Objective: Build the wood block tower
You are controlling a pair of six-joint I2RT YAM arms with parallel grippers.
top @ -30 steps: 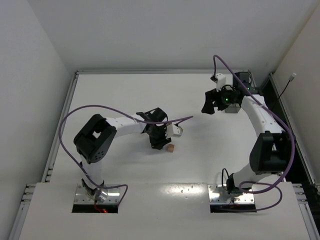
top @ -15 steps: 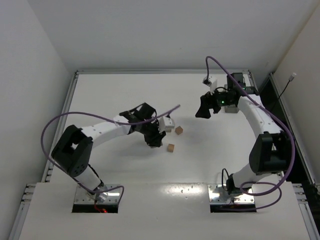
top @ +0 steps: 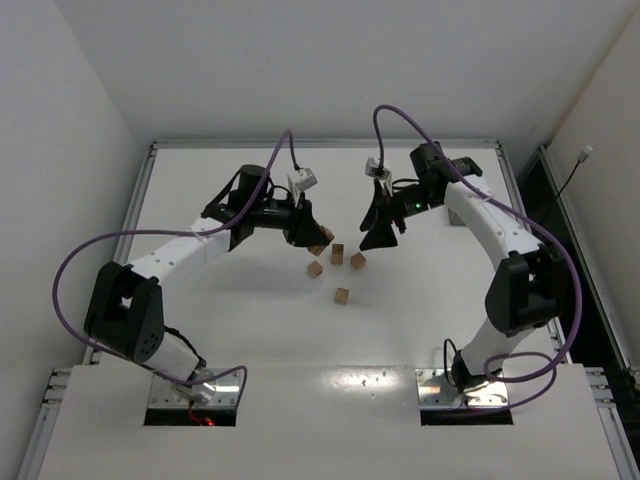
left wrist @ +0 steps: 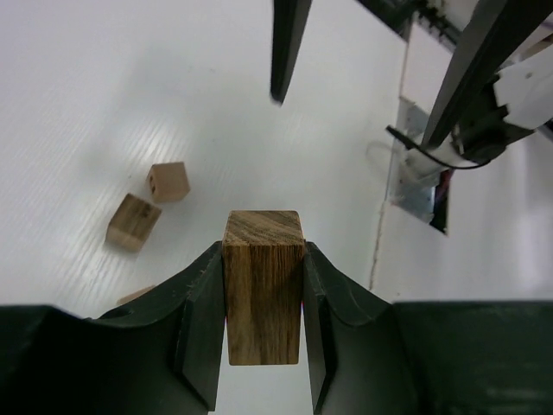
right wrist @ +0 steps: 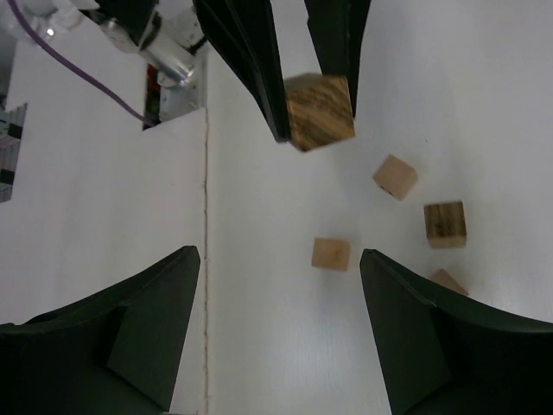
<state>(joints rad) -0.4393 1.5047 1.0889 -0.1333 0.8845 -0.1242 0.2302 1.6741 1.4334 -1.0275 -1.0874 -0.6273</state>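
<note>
My left gripper (top: 312, 236) is shut on a longer wood block (left wrist: 263, 303) and holds it above the table, end up between the jaws (left wrist: 263, 255). The right wrist view shows that block (right wrist: 320, 112) off the table. Several small wood blocks lie singly on the table (top: 337, 254) (top: 358, 261) (top: 315, 269) (top: 342, 295). None of them are stacked, and no tower is in view. My right gripper (top: 380, 238) is open and empty, just right of the blocks and facing the left gripper. A small block (right wrist: 331, 254) lies on the table ahead of its open jaws (right wrist: 281, 259).
The white table (top: 220, 300) has a raised metal rim (top: 320, 144) at the back and sides. The right gripper's fingers (left wrist: 287, 43) hang close in front of the left gripper. Purple cables (top: 400, 115) loop above both arms.
The right arm swung toward the table's middle. The left gripper rose away from the near blocks with a block; the right gripper moved left. More blocks now show.
</note>
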